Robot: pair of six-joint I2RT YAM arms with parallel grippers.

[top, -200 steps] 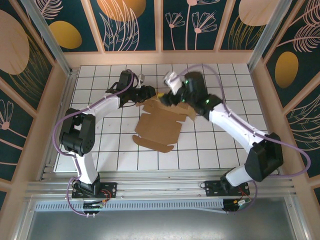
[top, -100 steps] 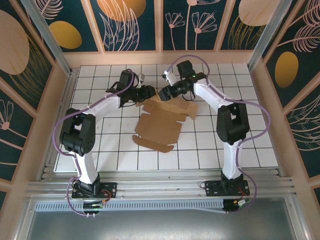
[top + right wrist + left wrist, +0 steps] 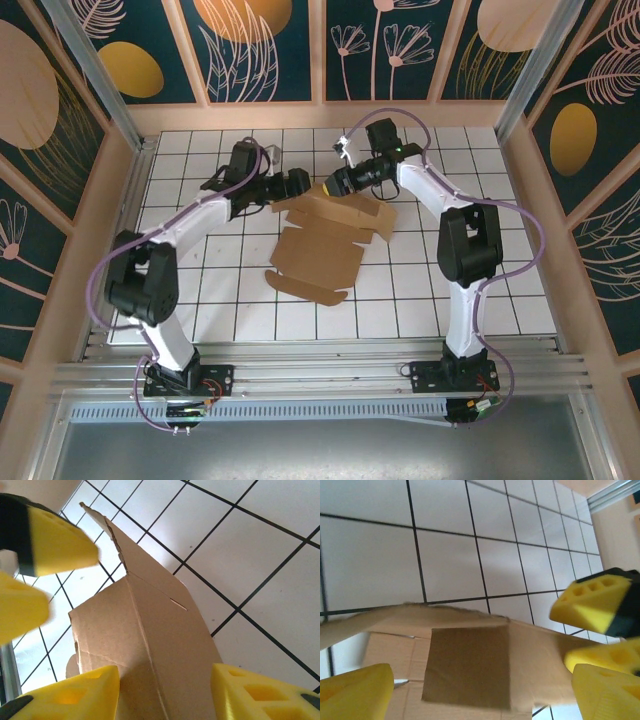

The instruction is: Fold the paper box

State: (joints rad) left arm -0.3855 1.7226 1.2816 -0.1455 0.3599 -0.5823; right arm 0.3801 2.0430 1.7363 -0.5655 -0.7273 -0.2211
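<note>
Looking at the paper box (image 3: 320, 250) around the middle of the white gridded tabletop (image 3: 230, 300). Plain brown cardboard, die-cut, mostly flat at the near end, with small tabs along that edge. Further back, creased and lifted into a raised flap with a ragged top edge and a little slit in it. Right at that far end, got the left gripper (image 3: 305, 187), jaws wide apart around the flap. Facing it, the right gripper (image 3: 326, 188), jaws also apart astride the cardboard. Can't tell about actual contact.
</note>
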